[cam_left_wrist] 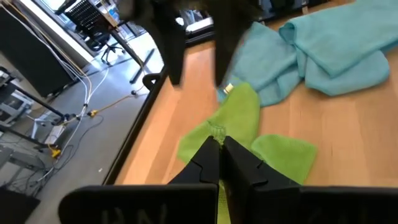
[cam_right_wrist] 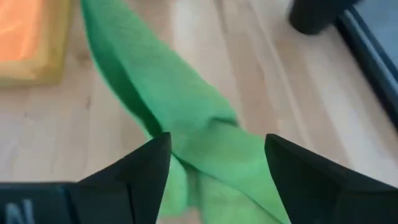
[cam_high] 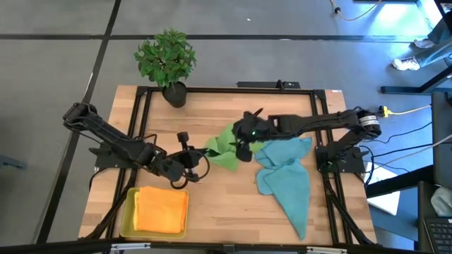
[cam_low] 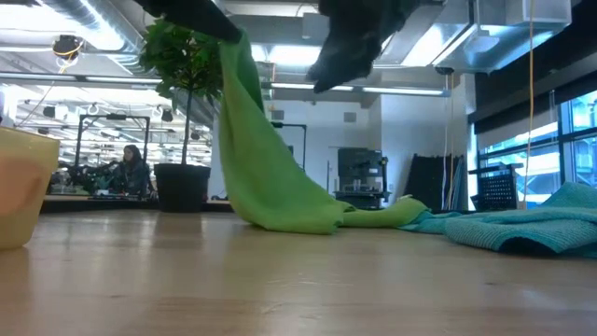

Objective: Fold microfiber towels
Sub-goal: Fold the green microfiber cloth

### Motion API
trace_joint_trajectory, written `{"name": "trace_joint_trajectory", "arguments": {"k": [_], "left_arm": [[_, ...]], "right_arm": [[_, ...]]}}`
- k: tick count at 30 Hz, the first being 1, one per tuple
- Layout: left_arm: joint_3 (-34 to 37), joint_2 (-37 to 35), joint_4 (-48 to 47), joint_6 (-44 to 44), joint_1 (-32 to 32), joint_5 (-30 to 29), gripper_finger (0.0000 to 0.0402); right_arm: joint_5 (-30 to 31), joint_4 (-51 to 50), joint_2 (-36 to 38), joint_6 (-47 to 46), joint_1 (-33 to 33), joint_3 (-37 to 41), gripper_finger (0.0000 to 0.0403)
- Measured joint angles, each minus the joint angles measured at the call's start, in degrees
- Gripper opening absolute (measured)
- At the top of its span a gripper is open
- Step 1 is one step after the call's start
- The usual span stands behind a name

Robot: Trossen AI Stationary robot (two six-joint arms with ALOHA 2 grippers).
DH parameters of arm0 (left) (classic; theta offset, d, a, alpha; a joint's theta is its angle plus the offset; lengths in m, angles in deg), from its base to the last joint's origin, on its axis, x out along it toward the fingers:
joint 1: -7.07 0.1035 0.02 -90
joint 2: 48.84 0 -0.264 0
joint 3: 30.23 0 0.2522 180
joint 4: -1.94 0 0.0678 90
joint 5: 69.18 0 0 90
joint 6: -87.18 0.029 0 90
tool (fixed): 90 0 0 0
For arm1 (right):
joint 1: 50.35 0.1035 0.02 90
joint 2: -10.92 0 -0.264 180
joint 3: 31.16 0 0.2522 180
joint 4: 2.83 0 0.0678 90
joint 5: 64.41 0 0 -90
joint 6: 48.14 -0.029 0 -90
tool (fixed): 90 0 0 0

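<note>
So far you have only the orange towel (cam_high: 162, 209) trayed; left gripper (cam_high: 200, 158) pinches the green towel (cam_high: 224, 149) mid-table, right gripper (cam_high: 244, 147) gapes empty, teal towels (cam_high: 286, 176) wait.

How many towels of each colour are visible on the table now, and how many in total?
Green towel: 1
Teal-blue towels: a heap, 1 or 2, cannot tell
Orange towel: 1, in the yellow tray
Total: at least 3 towels visible

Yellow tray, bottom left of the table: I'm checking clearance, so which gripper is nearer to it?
Left. The left gripper, shut on the green towel, is a little nearer the tray; the right gripper is farther off, mid-table.
</note>
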Motion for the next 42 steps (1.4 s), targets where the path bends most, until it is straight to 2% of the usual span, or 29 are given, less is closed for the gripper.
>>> {"name": "trace_joint_trajectory", "arguments": {"k": [6, 9, 13, 24, 30, 34, 36, 42], "left_arm": [[0.0, 0.0, -0.4, -1.1, 0.7, 0.1, 0.0000], [0.0, 0.0, -0.5, -1.2, 1.2, 0.3, 0.0000], [0.0, 0.0, -0.5, -1.1, 1.2, 1.6, 0.0000], [0.0, 0.1, -0.3, 0.0, 1.2, 1.5, 0.0000], [0.0, 0.1, -1.2, 0.4, 1.1, 1.5, 0.0000], [0.0, -0.6, -4.6, 0.1, 0.2, 1.5, 0.0000], [0.0, -1.4, -5.6, -0.8, -0.4, 1.5, 0.0000], [0.0, -4.6, -9.2, -3.0, -1.9, 1.2, 0.0000]], "right_arm": [[0.1, 13.9, -6.9, 0.8, 2.8, 0.1, 0.0258], [3.4, 16.7, -8.9, 0.9, 2.8, 0.1, 0.0258], [8.8, 16.9, -10.6, 0.9, 1.9, 0.1, 0.0258], [7.0, 16.8, -17.5, 0.8, -1.0, 0.1, 0.0258], [8.3, 10.0, -19.2, 0.9, -2.8, 0.1, 0.0244], [11.7, 3.2, -19.2, 0.5, -3.9, 0.1, 0.0208], [11.5, 2.5, -19.2, 0.4, -4.3, 0.1, 0.0179], [8.4, 2.1, -18.6, 2.0, -4.2, 0.0, 0.0040]]}}
